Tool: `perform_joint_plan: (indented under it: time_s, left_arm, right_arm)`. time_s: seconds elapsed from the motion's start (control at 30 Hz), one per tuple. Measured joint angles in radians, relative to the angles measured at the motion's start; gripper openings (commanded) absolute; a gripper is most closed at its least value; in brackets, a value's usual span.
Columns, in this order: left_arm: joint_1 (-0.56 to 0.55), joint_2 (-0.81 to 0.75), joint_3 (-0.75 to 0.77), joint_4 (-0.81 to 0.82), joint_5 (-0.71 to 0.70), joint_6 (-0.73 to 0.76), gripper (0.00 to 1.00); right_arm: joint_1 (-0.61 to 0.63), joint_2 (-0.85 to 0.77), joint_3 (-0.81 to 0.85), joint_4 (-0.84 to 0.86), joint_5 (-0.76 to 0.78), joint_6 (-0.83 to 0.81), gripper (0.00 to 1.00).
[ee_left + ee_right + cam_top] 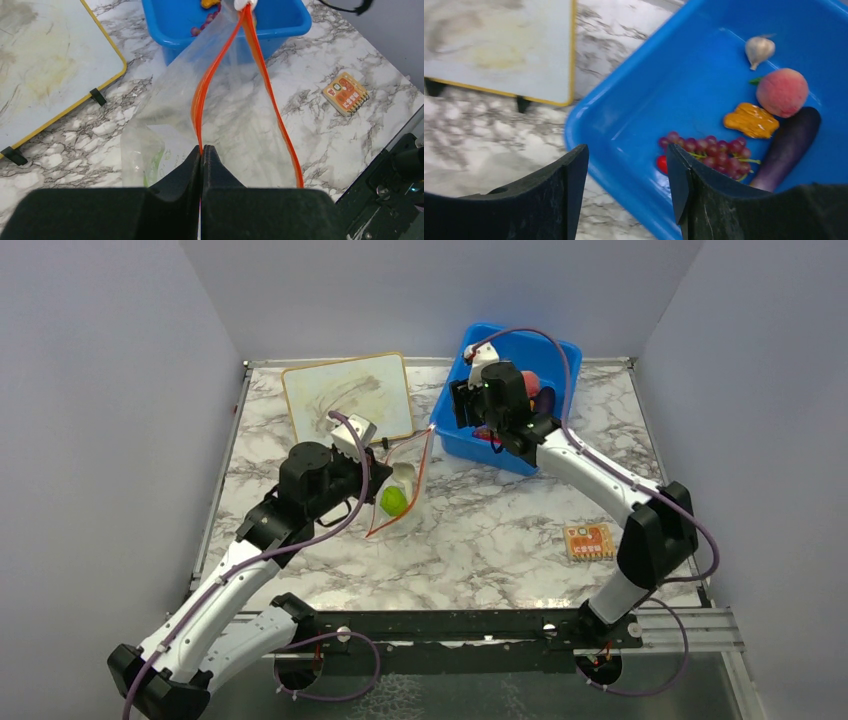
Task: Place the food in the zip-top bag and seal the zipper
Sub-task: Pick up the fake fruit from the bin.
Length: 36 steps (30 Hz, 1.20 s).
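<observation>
The clear zip-top bag (404,502) (240,125) hangs from my left gripper over mid-table with its mouth open, and a green lime (392,501) (152,167) is inside it. My left gripper (382,476) (202,150) is shut on one side of the orange-red zipper (201,95); the other side (276,107) hangs free. My right gripper (462,405) (626,165) is open and empty over the near-left rim of the blue bin (556,352) (624,105). In the bin lie a garlic (759,49), a peach (782,92), an orange piece (750,120), an eggplant (788,147), a grape bunch (709,149) and a red chili (662,164).
A yellow-rimmed whiteboard (345,395) (45,65) (499,45) lies at the back left, beside the bin. A flat orange square card (588,540) (346,93) lies at the right, near my right arm. Grey walls close in the table on three sides.
</observation>
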<state>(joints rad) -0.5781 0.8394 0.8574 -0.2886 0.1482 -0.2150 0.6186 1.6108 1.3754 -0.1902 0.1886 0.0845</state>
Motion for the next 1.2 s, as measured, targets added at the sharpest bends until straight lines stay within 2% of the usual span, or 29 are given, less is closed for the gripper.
perform_joint_plan:
  time_s: [0.23, 0.5, 0.73, 0.9, 1.2]
  left_arm:
    - [0.000, 0.001, 0.000, -0.032, -0.001, 0.000, 0.00]
    - [0.000, -0.012, -0.096, -0.018, 0.001, -0.003, 0.00]
    - [0.000, -0.025, -0.101, -0.018, 0.000, 0.001, 0.00]
    - [0.000, -0.028, -0.101, -0.018, 0.001, 0.004, 0.00]
    - [0.000, -0.029, -0.101, -0.018, 0.001, 0.009, 0.00]
  right_arm:
    - [-0.119, 0.217, 0.101, -0.008, 0.078, -0.127, 0.70]
    - [-0.249, 0.476, 0.357, -0.029, 0.138, -0.234, 0.70]
    - [-0.293, 0.673, 0.558, -0.042, 0.182, -0.306, 0.72]
    - [-0.315, 0.769, 0.647, -0.053, 0.208, -0.339, 0.75]
    - [-0.353, 0.842, 0.697, -0.076, 0.240, -0.376, 0.76]
